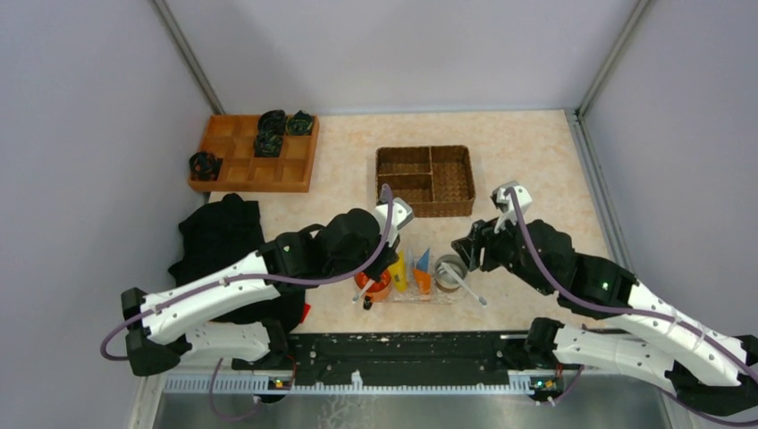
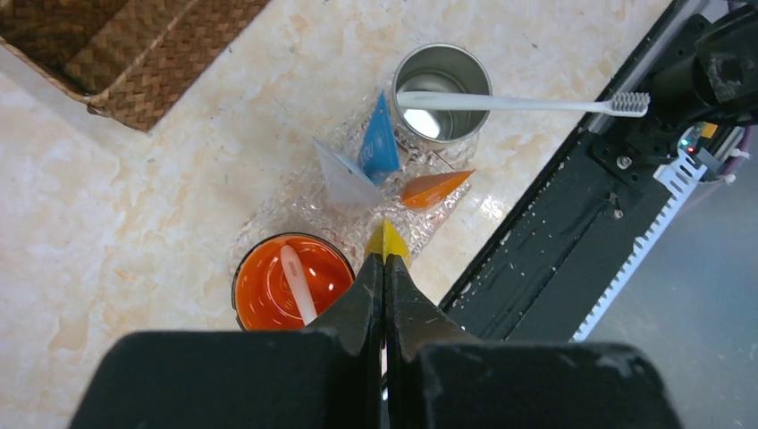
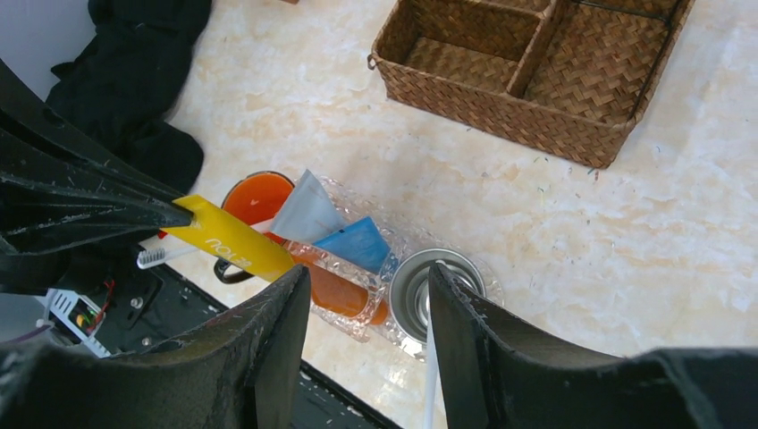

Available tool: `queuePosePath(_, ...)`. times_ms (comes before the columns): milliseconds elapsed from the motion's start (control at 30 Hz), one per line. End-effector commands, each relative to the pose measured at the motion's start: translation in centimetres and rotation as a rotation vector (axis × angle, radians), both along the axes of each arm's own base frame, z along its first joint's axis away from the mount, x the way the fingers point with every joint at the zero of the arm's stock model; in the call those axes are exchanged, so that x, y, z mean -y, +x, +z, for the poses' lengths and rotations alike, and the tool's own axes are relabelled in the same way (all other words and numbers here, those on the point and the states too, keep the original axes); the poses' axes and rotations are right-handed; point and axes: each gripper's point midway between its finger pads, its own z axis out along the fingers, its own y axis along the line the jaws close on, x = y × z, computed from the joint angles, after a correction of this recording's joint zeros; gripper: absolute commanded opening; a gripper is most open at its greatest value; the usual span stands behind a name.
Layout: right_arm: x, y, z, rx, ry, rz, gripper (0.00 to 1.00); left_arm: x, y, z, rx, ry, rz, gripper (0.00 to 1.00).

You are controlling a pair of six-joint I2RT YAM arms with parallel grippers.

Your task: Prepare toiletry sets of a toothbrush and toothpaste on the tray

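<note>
Left fingers (image 2: 362,304) are clenched on the yellow toothpaste tube (image 3: 223,239). Only its tip is seen past them in the left wrist view. The tube is held just above the near edge of the clear tray (image 2: 295,210), between the orange mug (image 2: 332,268) and the orange tube (image 2: 433,188). Its long axis slopes from the fingers down toward the tray. The left arm is judged the nearer for set-down.

A blue tube (image 2: 380,143) and a pale tube (image 2: 344,179) stand mid-tray and crowd the free spot. One toothbrush (image 2: 295,286) is lodged in the mug. A second toothbrush (image 2: 527,105) is laid across the steel cup (image 2: 447,71), with its head over the table, short of the black rail (image 2: 572,206).

Right fingers (image 3: 268,340) are spread with nothing gripped, hovering over the steel cup. The wicker basket (image 1: 425,179) is noted well behind.
</note>
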Motion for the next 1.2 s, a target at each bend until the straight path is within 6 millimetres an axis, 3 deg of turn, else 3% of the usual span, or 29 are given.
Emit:
queuePosePath(0, 0.6, -0.2, -0.2, 0.005, 0.016, -0.019, 0.52, 1.0, 1.0, 1.1, 0.067, -0.031, 0.015, 0.0)
queuePosePath(567, 1.1, -0.6, -0.9, -0.002, 0.029, -0.019, 0.52, 2.1, 0.4, -0.4, 0.058, -0.003, -0.008, 0.0)
queuePosePath(1167, 1.0, -0.8, -1.3, -0.009, 0.038, -0.012, 0.52, 1.7, -0.3, -5.3, 0.018, 0.08, -0.012, 0.0)
